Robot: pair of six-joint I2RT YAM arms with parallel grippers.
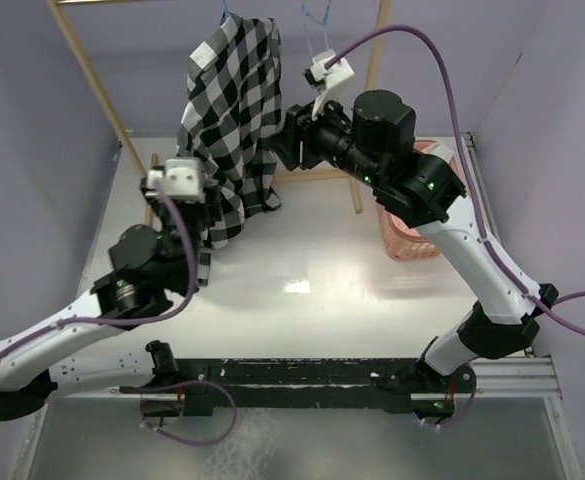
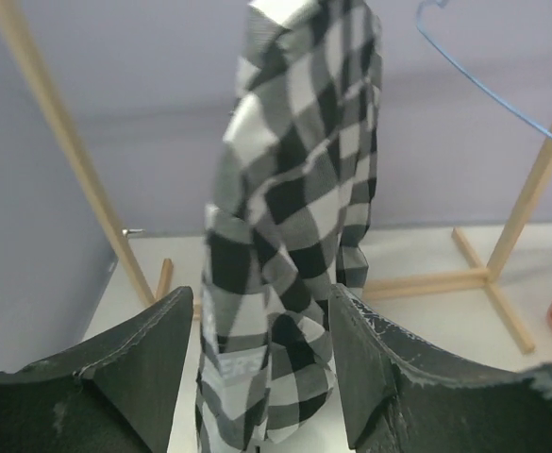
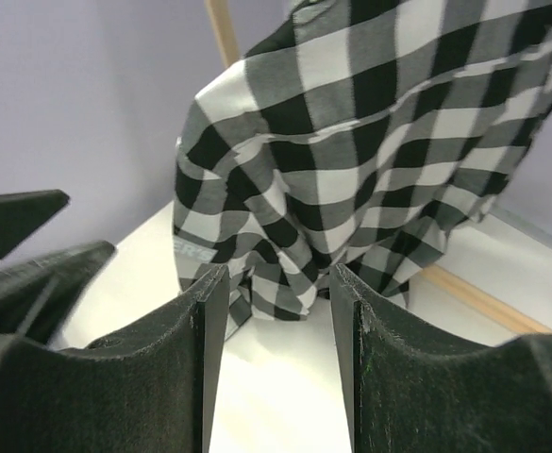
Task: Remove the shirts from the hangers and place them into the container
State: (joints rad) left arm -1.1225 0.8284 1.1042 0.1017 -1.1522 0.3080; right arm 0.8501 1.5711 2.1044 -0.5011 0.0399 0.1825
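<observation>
The plaid shirt (image 1: 234,120) hangs at the wooden rack (image 1: 92,90) above the desk (image 1: 312,250). The left pincer (image 2: 261,293) is open in front of its lower folds, the right pincer (image 3: 278,274) open beside it. The pink basket (image 1: 409,243) stands right.

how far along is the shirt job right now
Done: one light-blue hanger hangs bare. In hand: the plaid shirt is still hung up, its lower fabric just ahead of the open left tool; the right tool is open, facing it. Left: pull it off and drop it in the pink basket.
</observation>
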